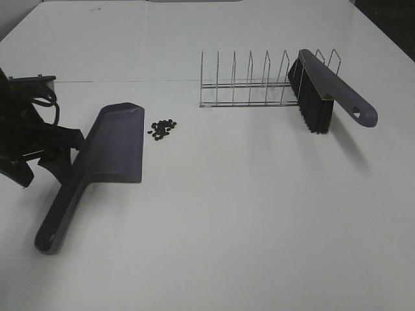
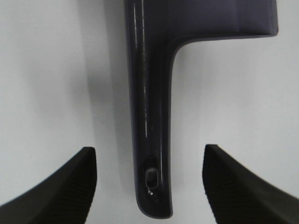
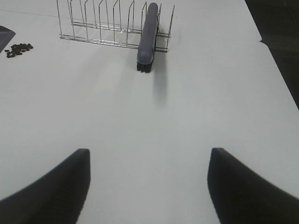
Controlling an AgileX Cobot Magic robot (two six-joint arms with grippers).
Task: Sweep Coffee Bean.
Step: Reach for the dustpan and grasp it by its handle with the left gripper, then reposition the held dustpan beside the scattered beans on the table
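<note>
The coffee beans [image 1: 162,128] lie in a small dark cluster on the white table, just right of the dustpan [image 1: 113,142]. The dark grey-purple dustpan lies flat, its handle pointing to the near left. My left gripper [image 1: 61,159] is open and hovers over the handle. In the left wrist view the handle [image 2: 149,93] lies between the fingers of my left gripper [image 2: 149,148] without touching them. The brush [image 1: 327,91] stands in the wire rack [image 1: 249,81]. My right gripper [image 3: 148,150] is open and empty, well short of the brush [image 3: 148,37].
The wire rack [image 3: 103,23] stands at the back, right of the beans [image 3: 18,49]. The table's right edge [image 3: 275,70] borders a dark floor. Bare white tabletop lies between my right gripper and the rack.
</note>
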